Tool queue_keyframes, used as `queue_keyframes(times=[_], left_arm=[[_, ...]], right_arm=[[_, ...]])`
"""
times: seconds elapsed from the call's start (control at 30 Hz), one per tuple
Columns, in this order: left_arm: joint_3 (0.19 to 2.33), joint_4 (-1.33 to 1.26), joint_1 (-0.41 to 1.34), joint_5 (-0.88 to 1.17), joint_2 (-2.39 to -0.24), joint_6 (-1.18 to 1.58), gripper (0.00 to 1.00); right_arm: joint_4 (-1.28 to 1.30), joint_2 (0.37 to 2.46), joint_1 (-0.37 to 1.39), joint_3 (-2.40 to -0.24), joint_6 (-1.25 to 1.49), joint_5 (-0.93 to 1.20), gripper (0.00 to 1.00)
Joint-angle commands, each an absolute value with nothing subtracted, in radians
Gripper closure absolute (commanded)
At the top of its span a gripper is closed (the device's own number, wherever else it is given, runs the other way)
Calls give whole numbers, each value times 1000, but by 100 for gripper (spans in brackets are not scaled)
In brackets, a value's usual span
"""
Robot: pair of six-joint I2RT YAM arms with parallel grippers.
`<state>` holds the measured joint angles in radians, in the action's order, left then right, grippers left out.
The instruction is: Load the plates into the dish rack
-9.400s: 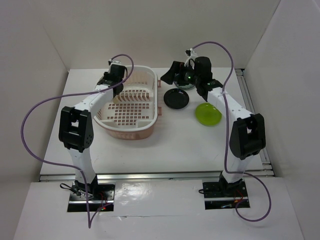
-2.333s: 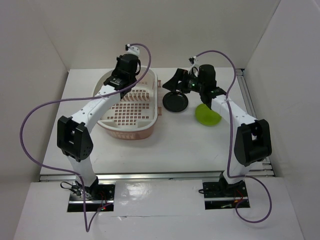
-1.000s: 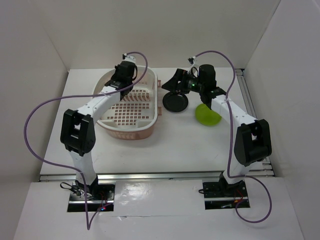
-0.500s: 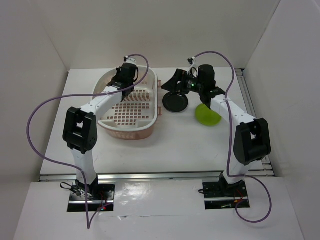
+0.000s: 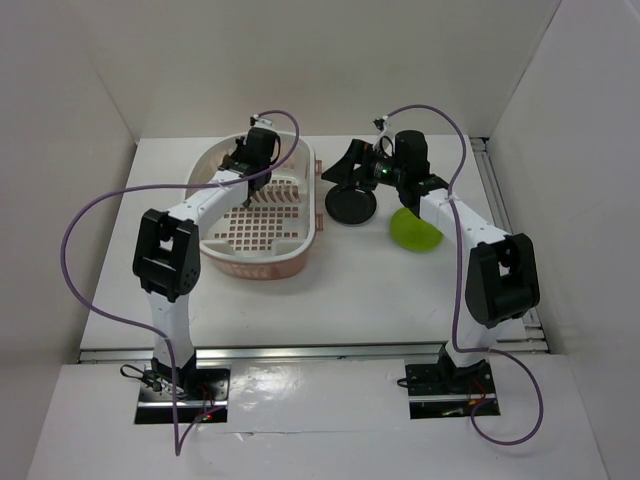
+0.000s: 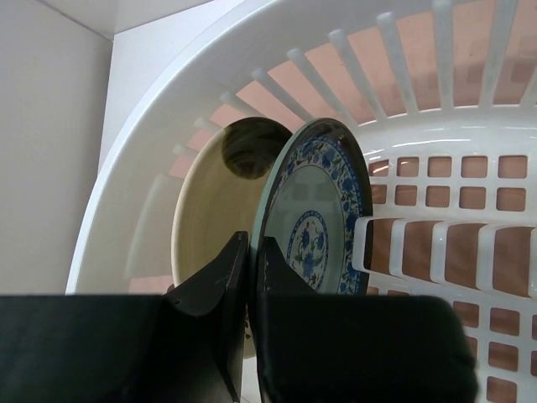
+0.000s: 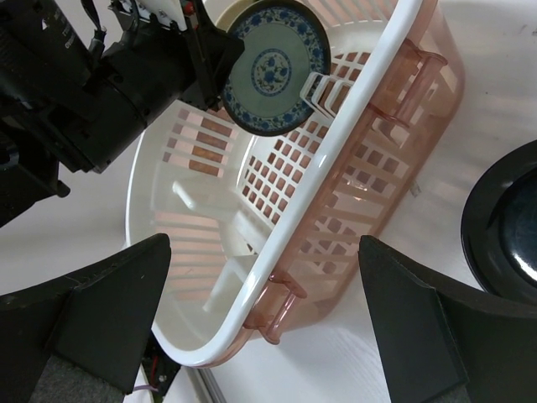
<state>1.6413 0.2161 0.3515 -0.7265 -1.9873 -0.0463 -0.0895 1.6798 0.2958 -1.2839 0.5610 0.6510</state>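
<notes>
The blue-patterned plate stands on edge at the far end of the dish rack, just beside the first divider prongs. The cream plate, with its dark spot, stands close behind it against the slotted wall. The left claw is all but closed, and we see it pinching the patterned plate's rim.

Outside the rack, the glossy black plate lies flat on the white surface, just beside the rack's right wall. The lime green plate lies further right, partly under the right arm. The right claw is spread wide with nothing in it, above the rack's right rim and the black plate.

Only the left wrist view shows the cream plate clearly. In the overhead view the left arm covers both racked plates. Only the overhead view shows the green plate.
</notes>
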Motion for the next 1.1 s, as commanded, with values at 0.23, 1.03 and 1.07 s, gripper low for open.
queue_keyframes(times=[0.23,1.03,1.07], left_arm=[[1706,219,354,-704,-2003,3,70],[1684,299,451,-488,-1652,67,0],[1674,311,451,-438,-1625,81,0]], right_arm=[[-152,1680,304,-1310,569,666,0],[39,1877,85,-1477,341,597,0],[75,1909,72,-1514,315,597,3]])
